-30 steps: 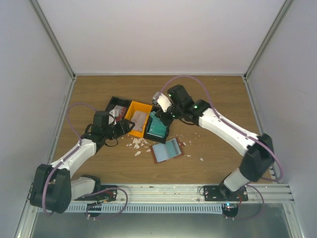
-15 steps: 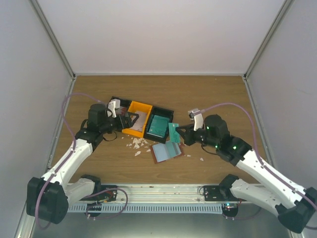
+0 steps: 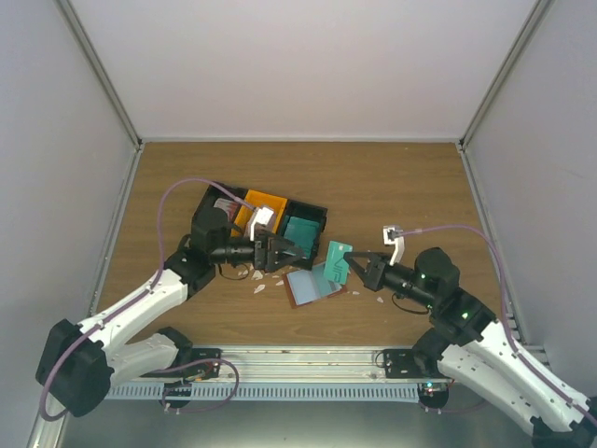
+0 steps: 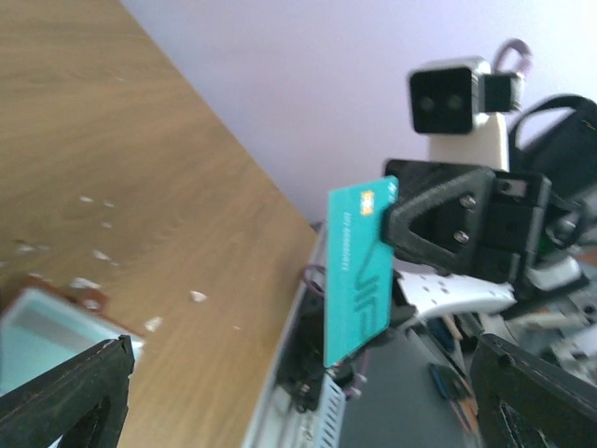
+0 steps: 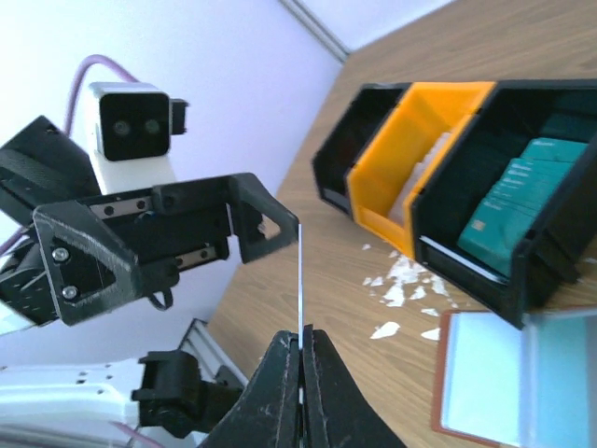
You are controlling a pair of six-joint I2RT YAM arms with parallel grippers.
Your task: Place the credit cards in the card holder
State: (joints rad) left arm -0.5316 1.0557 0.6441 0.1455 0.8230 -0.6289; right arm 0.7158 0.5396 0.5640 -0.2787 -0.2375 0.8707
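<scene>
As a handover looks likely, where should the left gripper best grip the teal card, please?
Its free end, opposite the right gripper's pinch. The teal card is held in mid-air, so the open left gripper could probably come head-on, one finger per face.

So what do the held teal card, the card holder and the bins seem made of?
The teal card: probably stiff printed plastic; it stands flat, edge-thin, in the right gripper. The card holder: reddish-brown leather-like cover, possibly faux, with pale glossy-looking pockets. The orange bin and black bin: moulded plastic, smooth uniform walls.
</scene>
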